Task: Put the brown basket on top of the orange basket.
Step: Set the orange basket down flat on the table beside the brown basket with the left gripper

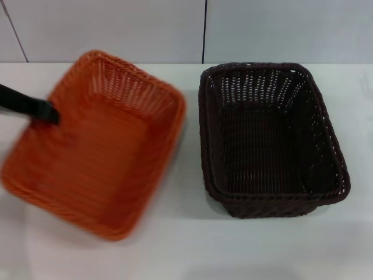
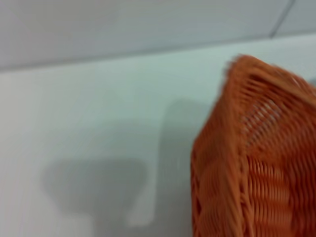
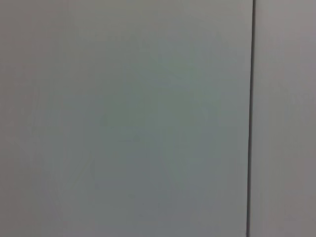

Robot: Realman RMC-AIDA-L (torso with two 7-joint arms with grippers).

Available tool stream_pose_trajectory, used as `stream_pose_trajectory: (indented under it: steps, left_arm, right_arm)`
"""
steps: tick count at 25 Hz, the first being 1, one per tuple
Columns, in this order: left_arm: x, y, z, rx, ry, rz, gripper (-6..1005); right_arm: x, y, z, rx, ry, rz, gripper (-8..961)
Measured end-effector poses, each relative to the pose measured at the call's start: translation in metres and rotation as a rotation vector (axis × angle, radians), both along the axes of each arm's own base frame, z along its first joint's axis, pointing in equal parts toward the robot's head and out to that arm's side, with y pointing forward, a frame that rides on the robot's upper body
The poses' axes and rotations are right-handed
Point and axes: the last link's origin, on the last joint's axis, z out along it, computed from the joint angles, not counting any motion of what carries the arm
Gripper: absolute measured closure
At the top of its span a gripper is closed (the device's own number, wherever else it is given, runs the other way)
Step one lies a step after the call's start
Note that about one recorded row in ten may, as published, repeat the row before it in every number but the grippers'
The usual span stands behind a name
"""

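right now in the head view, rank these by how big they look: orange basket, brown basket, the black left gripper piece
1. orange basket and brown basket: too close to rank; the orange one looks slightly bigger, but it appears tilted and nearer the camera.
2. left gripper: clearly smallest, a thin black bar at the orange basket's left rim.

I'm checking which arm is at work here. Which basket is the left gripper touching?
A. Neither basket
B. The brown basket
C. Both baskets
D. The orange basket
D: in the head view the left gripper reaches in from the left and meets the left rim of the orange basket, while the brown basket sits apart on the right, untouched.
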Motion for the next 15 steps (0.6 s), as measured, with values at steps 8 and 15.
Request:
stream_pose_trajectory:
  steps: [8,15]
  left_arm:
    - [0.003,0.002,0.054,0.002,0.069,-0.087,821]
    - [0.025,0.006,0.061,-0.112,0.158,-0.235,823]
  right_arm:
    - [0.002,-0.002,-0.002,-0.004,0.002,-0.004,257]
    - [0.002,-0.003,-0.003,-0.007,0.003,-0.004,257]
